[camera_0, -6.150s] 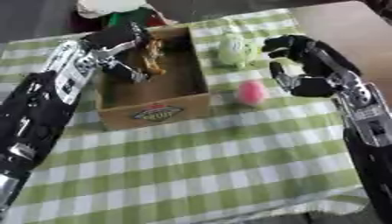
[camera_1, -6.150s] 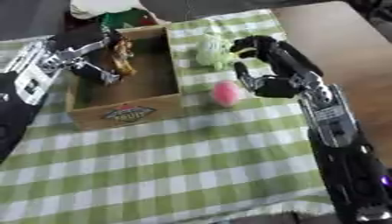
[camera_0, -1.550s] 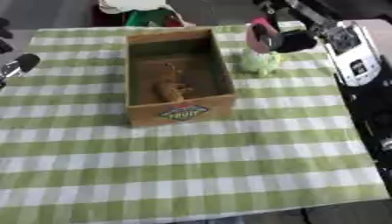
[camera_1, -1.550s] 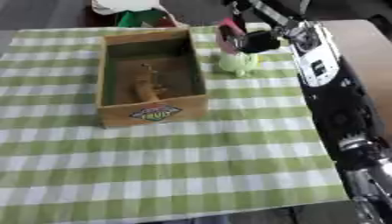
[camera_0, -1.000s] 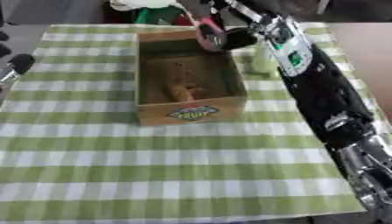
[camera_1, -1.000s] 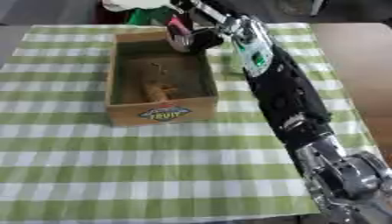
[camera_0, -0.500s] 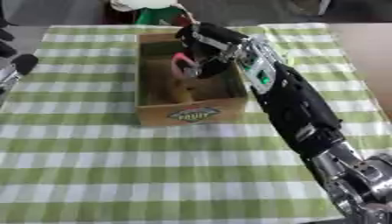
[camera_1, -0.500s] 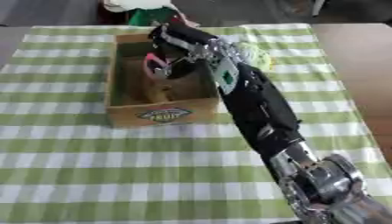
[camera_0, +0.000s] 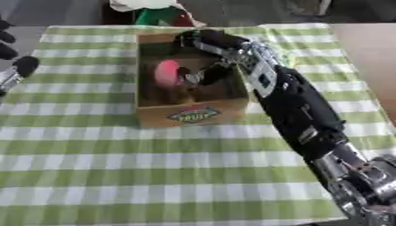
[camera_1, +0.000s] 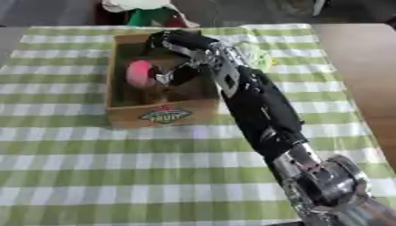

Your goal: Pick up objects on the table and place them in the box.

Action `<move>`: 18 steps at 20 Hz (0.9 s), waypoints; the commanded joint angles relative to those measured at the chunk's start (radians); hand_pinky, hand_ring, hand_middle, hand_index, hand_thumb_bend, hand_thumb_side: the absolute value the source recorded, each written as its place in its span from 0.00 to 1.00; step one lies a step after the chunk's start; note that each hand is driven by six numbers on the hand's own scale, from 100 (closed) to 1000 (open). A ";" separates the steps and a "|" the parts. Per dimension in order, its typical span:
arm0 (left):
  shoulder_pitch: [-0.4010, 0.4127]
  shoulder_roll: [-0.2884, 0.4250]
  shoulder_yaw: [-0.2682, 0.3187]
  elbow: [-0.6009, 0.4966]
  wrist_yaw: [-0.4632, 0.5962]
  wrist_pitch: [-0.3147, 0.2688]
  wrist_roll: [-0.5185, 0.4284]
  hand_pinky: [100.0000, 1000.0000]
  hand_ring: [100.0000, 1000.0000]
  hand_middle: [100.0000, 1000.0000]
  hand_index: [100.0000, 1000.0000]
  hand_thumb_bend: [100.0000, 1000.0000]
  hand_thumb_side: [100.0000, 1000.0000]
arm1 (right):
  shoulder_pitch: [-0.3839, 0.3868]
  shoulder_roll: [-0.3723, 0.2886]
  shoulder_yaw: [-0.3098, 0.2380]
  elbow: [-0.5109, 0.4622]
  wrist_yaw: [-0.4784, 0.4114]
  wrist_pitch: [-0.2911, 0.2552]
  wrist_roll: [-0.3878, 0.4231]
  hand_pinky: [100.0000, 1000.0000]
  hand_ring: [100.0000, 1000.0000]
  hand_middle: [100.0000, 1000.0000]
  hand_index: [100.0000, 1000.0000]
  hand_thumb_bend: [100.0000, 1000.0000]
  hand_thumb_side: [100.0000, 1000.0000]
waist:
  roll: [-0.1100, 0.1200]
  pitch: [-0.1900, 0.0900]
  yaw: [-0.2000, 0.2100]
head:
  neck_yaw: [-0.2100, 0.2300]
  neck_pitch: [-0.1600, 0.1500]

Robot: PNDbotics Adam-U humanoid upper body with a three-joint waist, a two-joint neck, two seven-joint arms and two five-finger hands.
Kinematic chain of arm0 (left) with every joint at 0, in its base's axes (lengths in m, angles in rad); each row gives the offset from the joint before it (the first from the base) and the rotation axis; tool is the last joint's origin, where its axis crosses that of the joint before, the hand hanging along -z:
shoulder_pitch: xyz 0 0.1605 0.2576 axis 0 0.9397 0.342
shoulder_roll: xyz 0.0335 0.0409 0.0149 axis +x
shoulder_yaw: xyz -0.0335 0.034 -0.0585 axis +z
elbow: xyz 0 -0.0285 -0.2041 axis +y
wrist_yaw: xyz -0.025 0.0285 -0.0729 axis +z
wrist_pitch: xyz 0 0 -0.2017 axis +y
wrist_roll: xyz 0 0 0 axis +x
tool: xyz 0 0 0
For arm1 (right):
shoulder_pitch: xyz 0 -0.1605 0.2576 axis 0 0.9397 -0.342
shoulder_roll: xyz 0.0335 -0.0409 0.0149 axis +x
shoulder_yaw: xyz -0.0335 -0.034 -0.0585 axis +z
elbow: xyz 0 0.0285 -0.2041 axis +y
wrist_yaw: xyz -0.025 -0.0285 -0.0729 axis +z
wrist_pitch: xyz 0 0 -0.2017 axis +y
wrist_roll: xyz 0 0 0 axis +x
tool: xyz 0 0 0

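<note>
Reaching over the cardboard box [camera_0: 193,115], the right hand [camera_0: 203,73] is spreading its fingers, released, with the pink object [camera_0: 165,72] sitting just beside the fingertips inside the box. The left hand [camera_0: 17,66] is showing at the left edge; its fingers are unclear.

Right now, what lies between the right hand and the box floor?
The pink object, inside the box, beside the right hand; brown items lie beneath. Left eye view shows it best.
</note>
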 commanded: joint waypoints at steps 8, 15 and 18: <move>-0.008 0.011 0.007 -0.013 -0.001 -0.001 -0.004 0.62 0.53 0.55 0.74 0.59 0.30 | -0.026 -0.026 -0.023 -0.071 -0.059 0.020 0.139 0.85 0.97 0.81 0.89 0.00 0.52 | 0.004 -0.020 0.000 | 0.003 -0.007; 0.009 0.019 0.017 -0.009 -0.003 0.001 0.004 0.62 0.53 0.55 0.74 0.58 0.30 | -0.042 -0.077 -0.077 -0.115 -0.101 0.062 0.117 0.84 0.96 0.80 0.85 0.00 0.52 | -0.001 -0.027 -0.022 | 0.021 -0.002; 0.017 0.023 0.021 -0.008 -0.005 0.002 0.007 0.62 0.53 0.55 0.74 0.58 0.30 | -0.036 -0.152 -0.120 -0.109 -0.104 0.101 0.070 0.84 0.96 0.80 0.85 0.00 0.44 | -0.004 -0.030 -0.031 | 0.029 -0.003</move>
